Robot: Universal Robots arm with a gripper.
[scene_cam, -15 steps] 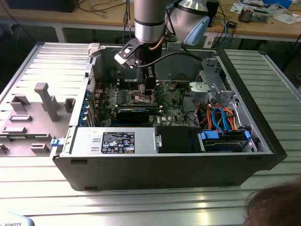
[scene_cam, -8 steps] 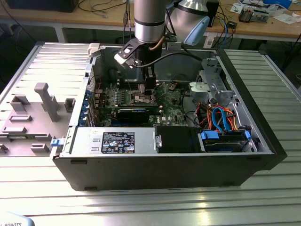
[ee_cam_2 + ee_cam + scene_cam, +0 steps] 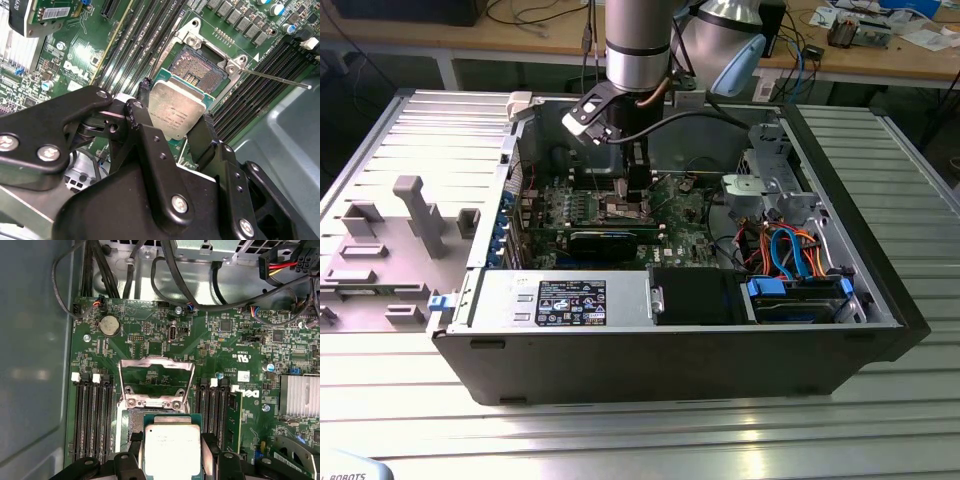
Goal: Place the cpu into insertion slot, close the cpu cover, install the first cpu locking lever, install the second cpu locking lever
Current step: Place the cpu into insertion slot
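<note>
My gripper [image 3: 176, 114] is shut on the cpu [image 3: 175, 102], a silver-topped square chip on a green carrier, held by two opposite edges between black fingers [image 3: 144, 90]. The cpu [image 3: 172, 445] hangs just above the insertion slot [image 3: 200, 62], whose gold pin field lies open on the green motherboard [image 3: 210, 340]; the chip hides part of the slot [image 3: 131, 421]. The cpu cover [image 3: 156, 382] is swung open and lies beyond the slot. A thin locking lever [image 3: 275, 78] sticks out from a slot corner. In the exterior view my gripper [image 3: 630, 188] reaches down into the open computer case.
Long black memory slots [image 3: 92, 420] flank the socket on both sides. A finned heat sink [image 3: 300, 395] and a bundle of cables [image 3: 175, 280] lie near. The case wall [image 3: 35, 365] stands close by. A drive cage [image 3: 775, 185] and power supply [image 3: 570, 300] fill the case.
</note>
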